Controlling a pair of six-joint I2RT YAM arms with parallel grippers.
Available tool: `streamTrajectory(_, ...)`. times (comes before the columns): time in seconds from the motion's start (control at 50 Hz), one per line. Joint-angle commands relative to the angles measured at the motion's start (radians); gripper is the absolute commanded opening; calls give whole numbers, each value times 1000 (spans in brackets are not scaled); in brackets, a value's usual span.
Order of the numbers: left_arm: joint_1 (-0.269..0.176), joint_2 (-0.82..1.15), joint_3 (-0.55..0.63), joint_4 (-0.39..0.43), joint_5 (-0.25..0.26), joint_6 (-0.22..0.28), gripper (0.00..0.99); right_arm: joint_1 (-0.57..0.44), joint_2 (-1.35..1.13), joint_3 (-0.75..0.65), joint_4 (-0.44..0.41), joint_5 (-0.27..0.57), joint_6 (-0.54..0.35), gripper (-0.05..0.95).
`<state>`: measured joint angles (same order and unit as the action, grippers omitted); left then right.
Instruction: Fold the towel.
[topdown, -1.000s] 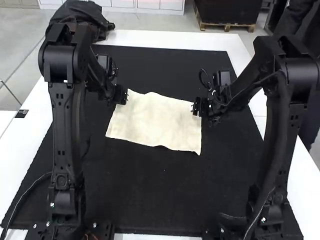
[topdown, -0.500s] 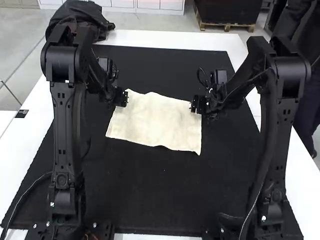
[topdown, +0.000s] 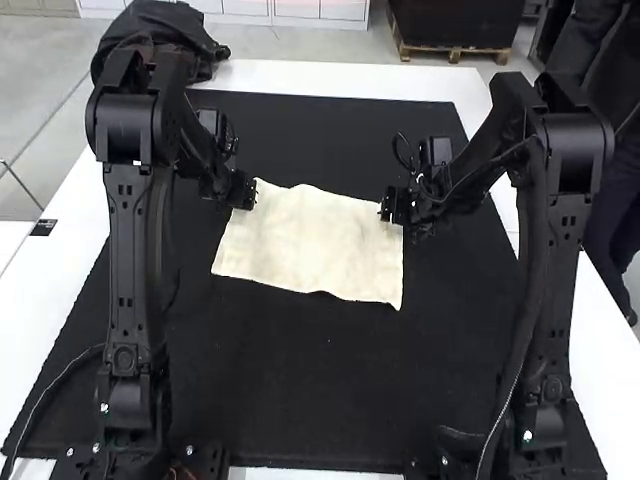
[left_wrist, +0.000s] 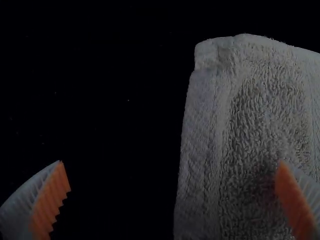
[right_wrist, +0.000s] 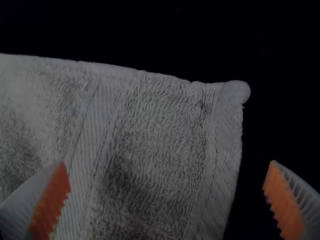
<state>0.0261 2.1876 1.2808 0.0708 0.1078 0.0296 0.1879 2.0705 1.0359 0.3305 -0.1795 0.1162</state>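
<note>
The cream towel (topdown: 312, 245) lies spread on the black mat, its far edge slightly wavy. My left gripper (topdown: 243, 190) is at the towel's far left corner, and my right gripper (topdown: 391, 206) at its far right corner. In the left wrist view my left gripper (left_wrist: 172, 175) stands open, one finger over the towel (left_wrist: 265, 115) and the other over the dark mat. My right gripper (right_wrist: 167, 175) is open too in the right wrist view, its fingers on either side of the side edge of the towel (right_wrist: 155, 135).
The black mat (topdown: 300, 400) covers most of the white table (topdown: 350, 80). A dark bag (topdown: 205, 50) rests at the table's far left corner. Both arms rise along the sides of the mat.
The right arm has shifted slightly, bringing its gripper a little further away, still at the towel's corner. The left arm has moved very slightly right. The towel lies as before.
</note>
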Motion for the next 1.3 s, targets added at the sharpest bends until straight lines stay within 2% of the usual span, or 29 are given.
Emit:
streamTrajectory(0.0,3,24,17,-20,15,9,957,13,25,23,-10,14,-35,910)
streamTrajectory(0.16,3,35,15,-17,15,9,920,18,33,24,-33,12,-59,903)
streamTrajectory(0.2,3,35,12,-17,13,10,849,18,39,24,-39,12,-75,820)
streamTrajectory(0.22,1,37,11,-20,13,10,793,18,43,24,-41,12,-85,734)
streamTrajectory(0.24,0,38,9,-20,13,10,713,19,45,23,-41,9,-89,607)
streamTrajectory(0.26,0,43,6,-20,12,10,600,19,46,19,-41,6,-96,482)
streamTrajectory(0.32,-3,51,-11,4,10,10,157,18,48,3,-33,0,-99,-41)
streamTrajectory(0.34,-2,52,-20,20,10,10,21,16,48,0,-31,-2,-92,-11)
streamTrajectory(0.42,1,52,-58,80,13,12,26,15,48,-8,-33,-2,-93,-23)
streamTrajectory(0.56,3,49,-80,112,15,15,26,10,42,-23,-21,-2,-84,-25)
streamTrajectory(0.9,1,-8,-74,138,36,13,26,-11,-44,-28,-16,-2,-55,-25)
streamTrajectory(1.28,6,-92,-83,126,56,12,26,-41,-155,-57,-18,-17,-50,-25)
